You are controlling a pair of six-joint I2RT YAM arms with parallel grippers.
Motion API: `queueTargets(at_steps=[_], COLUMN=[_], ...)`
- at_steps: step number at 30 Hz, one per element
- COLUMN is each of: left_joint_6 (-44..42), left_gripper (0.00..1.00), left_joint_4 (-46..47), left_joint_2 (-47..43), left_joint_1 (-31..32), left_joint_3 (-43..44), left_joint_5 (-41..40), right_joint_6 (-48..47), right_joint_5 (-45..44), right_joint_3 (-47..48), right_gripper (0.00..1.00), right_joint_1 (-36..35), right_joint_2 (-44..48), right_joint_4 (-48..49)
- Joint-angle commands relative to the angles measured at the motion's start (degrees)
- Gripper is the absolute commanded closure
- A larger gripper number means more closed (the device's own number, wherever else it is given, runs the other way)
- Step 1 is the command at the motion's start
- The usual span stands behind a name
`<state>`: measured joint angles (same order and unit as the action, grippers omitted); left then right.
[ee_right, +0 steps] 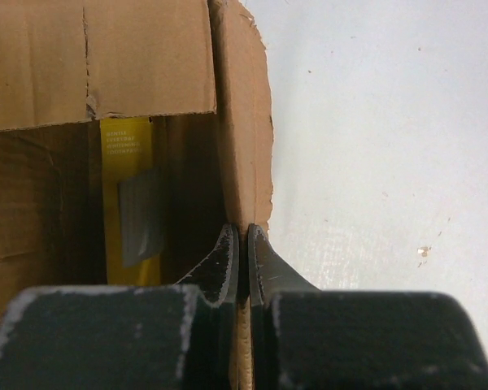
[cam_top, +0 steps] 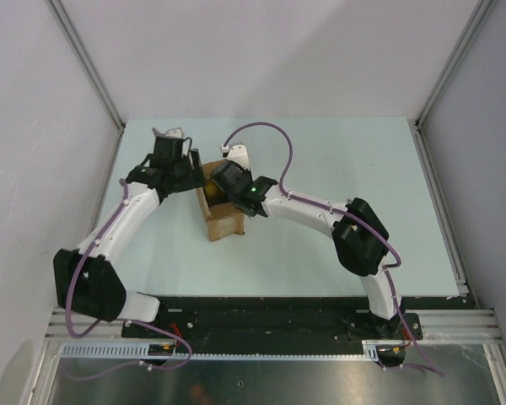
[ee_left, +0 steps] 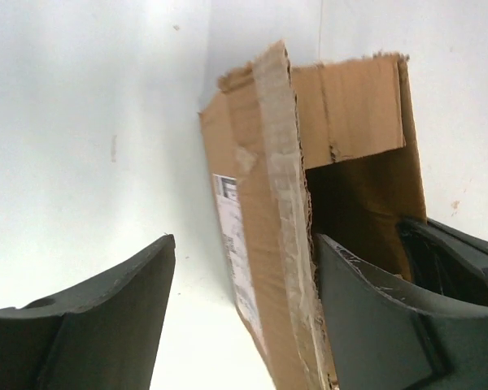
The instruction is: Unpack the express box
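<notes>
The express box is a brown carton standing open in the middle of the table. My right gripper is over it, shut on the top edge of one cardboard wall; in the right wrist view the gripper pinches that edge. Inside the box stands a slim yellow package. My left gripper is at the box's far left side. In the left wrist view it is open and straddles a taped wall, which lies against the right finger with a gap on the left.
The pale green table ends at white side walls with metal posts. A black and metal rail with the arm bases runs along the near edge. Purple cables loop above the arms.
</notes>
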<state>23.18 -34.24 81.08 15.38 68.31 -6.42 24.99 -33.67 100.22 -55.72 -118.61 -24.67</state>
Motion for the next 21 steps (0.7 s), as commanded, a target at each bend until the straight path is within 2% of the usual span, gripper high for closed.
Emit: queueTargets(at_steps=[1, 10, 13, 18, 21], left_joint_6=[-1.38, -0.59, -0.07, -0.76, -3.3], left_gripper=[0.25, 0.23, 0.23, 0.19, 0.1], left_joint_4=[-1.18, -1.18, -1.18, -0.83, 0.92], left_joint_2=[-6.45, -7.34, -6.11, -8.3, -9.44], left_joint_1=[-3.68, -6.59, -6.59, -6.59, -5.98], left_joint_3=[0.43, -6.78, -6.62, -3.54, -1.87], left_joint_5=[-0.8, -1.49, -0.01, 4.55, 11.04], right_joint_6=[1.29, 1.55, 1.37, 1.99, 2.6], right_joint_5=[-0.61, 1.32, 1.94, 3.96, 5.19], right_joint_3=[0.85, 0.85, 0.85, 0.76, 0.32], right_gripper=[1.0, 1.0, 1.0, 1.0, 1.0], right_joint_1=[0.62, 1.06, 1.06, 1.49, 1.85], right_joint_2=[1.54, 1.1, 0.83, 0.48, 0.39], right_joint_4=[-4.69, -4.51, -4.51, -4.25, -3.99])
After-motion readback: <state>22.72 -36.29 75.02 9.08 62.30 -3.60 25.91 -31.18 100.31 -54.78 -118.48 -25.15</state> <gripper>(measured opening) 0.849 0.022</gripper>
